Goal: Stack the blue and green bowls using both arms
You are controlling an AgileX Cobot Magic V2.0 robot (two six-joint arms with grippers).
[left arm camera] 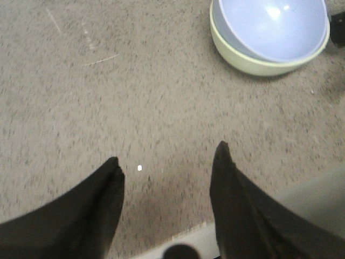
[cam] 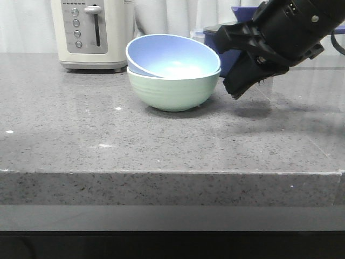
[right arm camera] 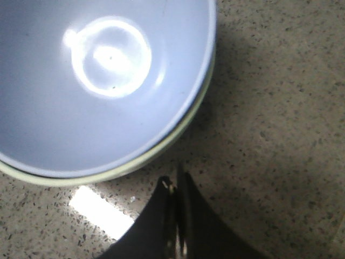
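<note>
Blue bowl (cam: 172, 56) sits tilted inside the green bowl (cam: 173, 89); the right gripper (right arm camera: 176, 186), fingers pressed together and empty, should retreat without nudging it, while the left gripper (left arm camera: 167, 162) hangs spread, well apart.

The front camera sits low, near the level of the counter (cam: 161, 162), and looks forward across its near edge toward the toaster (cam: 92, 33) at the far left. It frames the blue bowl (cam: 172, 56) nested tilted in the green bowl (cam: 172, 89) at mid distance, with the right gripper (cam: 237, 89) just right of them. The left wrist camera looks steeply down on bare counter from higher up, its left gripper (left arm camera: 167, 162) in the foreground, and catches both bowls well apart from it. The right wrist camera looks almost straight down from very close, the blue bowl filling much of the frame. All three views share the stacked bowls.
</note>
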